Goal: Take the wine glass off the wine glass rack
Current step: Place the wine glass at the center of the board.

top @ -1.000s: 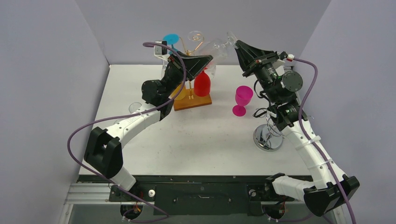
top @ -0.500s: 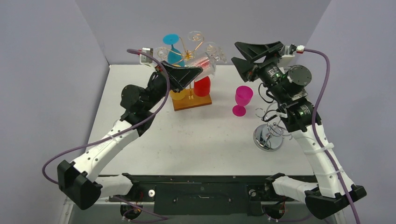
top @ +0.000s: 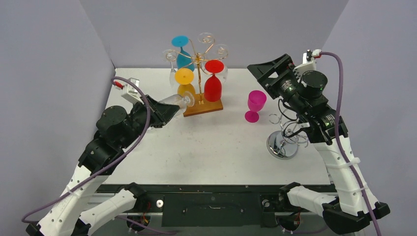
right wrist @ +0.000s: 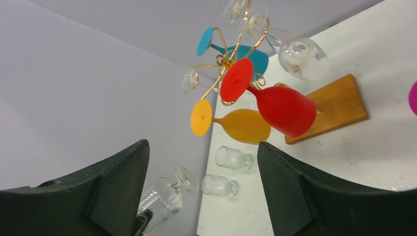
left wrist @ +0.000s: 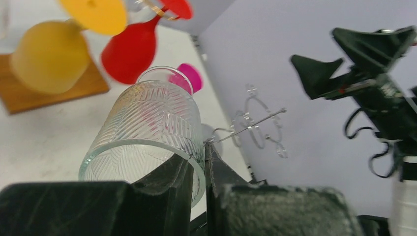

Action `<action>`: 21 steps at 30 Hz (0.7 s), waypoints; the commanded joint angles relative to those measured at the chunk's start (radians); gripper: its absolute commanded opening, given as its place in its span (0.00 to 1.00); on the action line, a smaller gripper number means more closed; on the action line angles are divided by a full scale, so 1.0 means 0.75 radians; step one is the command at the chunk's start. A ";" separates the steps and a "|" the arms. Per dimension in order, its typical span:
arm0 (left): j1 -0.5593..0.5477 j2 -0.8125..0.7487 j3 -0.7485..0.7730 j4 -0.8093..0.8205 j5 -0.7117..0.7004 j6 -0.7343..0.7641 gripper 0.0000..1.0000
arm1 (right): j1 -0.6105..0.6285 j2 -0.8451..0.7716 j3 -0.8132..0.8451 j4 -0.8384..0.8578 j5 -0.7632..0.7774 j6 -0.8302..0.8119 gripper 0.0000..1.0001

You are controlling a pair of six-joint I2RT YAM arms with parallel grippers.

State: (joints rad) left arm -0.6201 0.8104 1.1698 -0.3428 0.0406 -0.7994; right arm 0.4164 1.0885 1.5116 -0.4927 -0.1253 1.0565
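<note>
The gold wire wine glass rack (top: 198, 58) stands on its wooden base (top: 214, 106) at the table's back. Blue, yellow (top: 185, 78), red (top: 213, 87) and clear glasses hang from it. A clear patterned wine glass (top: 180, 101) is off the rack, tilted in the air to the left of the base. My left gripper (top: 164, 109) is shut on it, and the left wrist view shows the fingers pinching the wine glass (left wrist: 147, 130) by its rim. My right gripper (top: 267, 73) hangs open and holds nothing, to the right of the rack (right wrist: 227, 63).
A pink glass (top: 255, 105) stands upright right of the wooden base. A chrome wire stand (top: 282, 143) with a round base sits under my right arm. Two small clear glasses (right wrist: 231, 158) stand upright by the left wall.
My left gripper has drawn the clear glass down and to the left, away from the rack's arms. My right gripper has opened, let go of the glass and pulled back to the right.
</note>
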 commanded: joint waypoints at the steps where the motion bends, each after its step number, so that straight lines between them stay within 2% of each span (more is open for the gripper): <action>1: 0.004 -0.026 0.111 -0.474 -0.279 0.082 0.00 | 0.020 0.008 0.020 -0.092 0.073 -0.174 0.76; 4: 0.004 0.018 0.104 -0.671 -0.432 0.071 0.00 | 0.027 0.003 0.004 -0.110 0.110 -0.206 0.76; 9: 0.038 0.166 0.062 -0.788 -0.545 0.072 0.00 | 0.028 -0.013 -0.015 -0.159 0.161 -0.268 0.76; 11: 0.097 0.219 0.026 -0.779 -0.535 0.083 0.00 | 0.029 -0.021 -0.021 -0.179 0.208 -0.289 0.77; 16: 0.350 0.311 -0.094 -0.684 -0.314 0.122 0.00 | 0.028 -0.053 -0.040 -0.206 0.255 -0.340 0.77; 21: 0.415 0.458 -0.105 -0.659 -0.299 0.174 0.00 | 0.029 -0.090 -0.090 -0.187 0.274 -0.346 0.77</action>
State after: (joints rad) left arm -0.3294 1.1118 1.0676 -0.9226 -0.2165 -0.7174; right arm 0.4328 1.0584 1.4670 -0.6544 0.0380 0.8291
